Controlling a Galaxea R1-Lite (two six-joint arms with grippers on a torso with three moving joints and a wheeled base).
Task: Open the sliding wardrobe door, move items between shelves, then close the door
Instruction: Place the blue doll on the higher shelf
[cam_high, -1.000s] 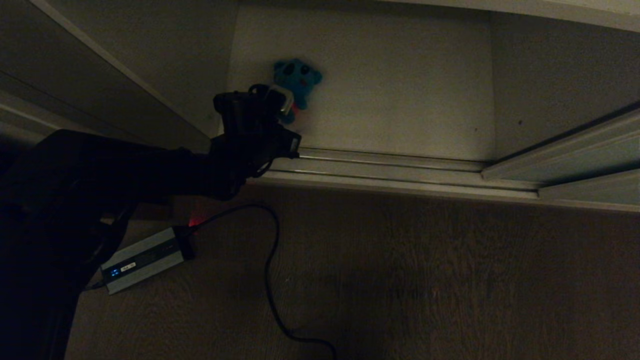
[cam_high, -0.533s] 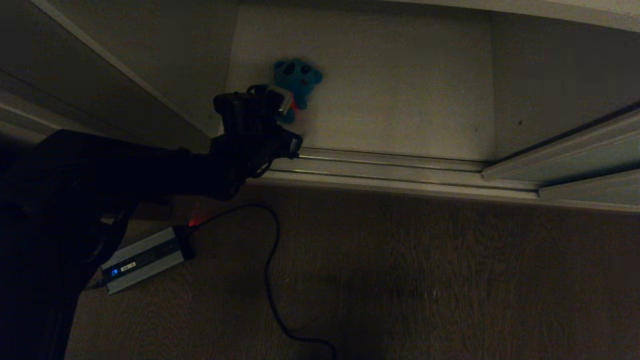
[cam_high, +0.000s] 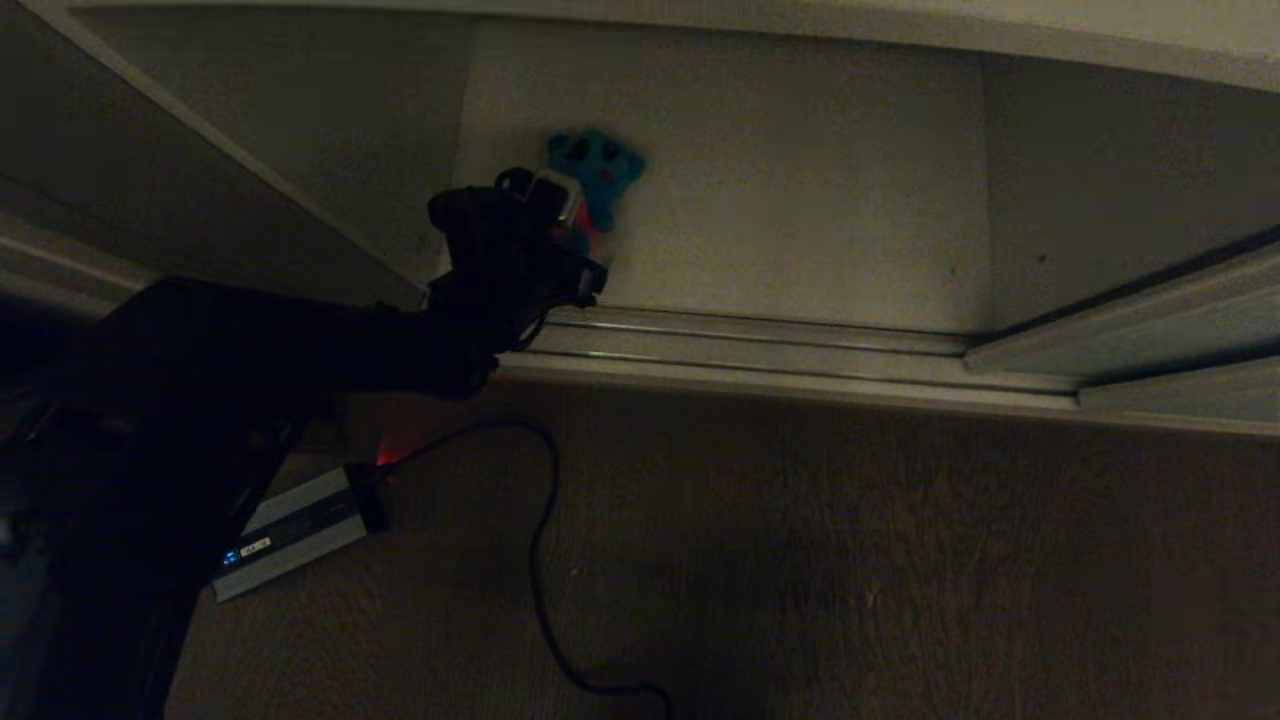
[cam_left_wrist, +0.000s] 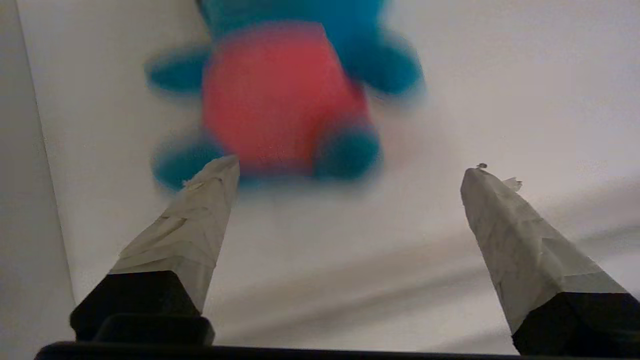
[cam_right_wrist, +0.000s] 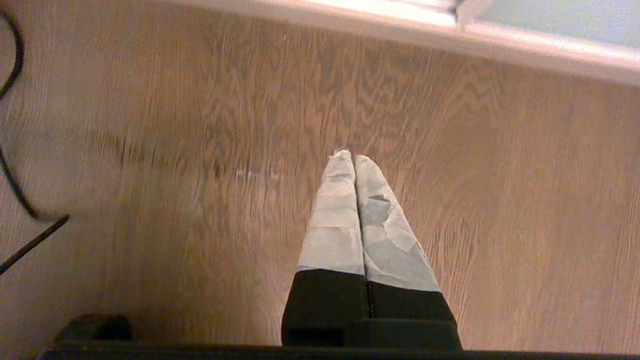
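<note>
The left tool (cam_left_wrist: 350, 170) is seen with its fingers spread wide over the bottom shelf (cam_high: 800, 200), just short of the teal toy (cam_high: 598, 170), which lies free on that shelf. The door (cam_high: 1120, 320) is slid aside to the right, so opening counts as done. The right tool (cam_right_wrist: 354, 159) is pressed together above the floor (cam_right_wrist: 200, 125). Door closing is left.

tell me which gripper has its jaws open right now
The left gripper: its jaws stand wide apart just short of the teal plush toy. The right gripper has its jaws pressed together over the floor.
</note>
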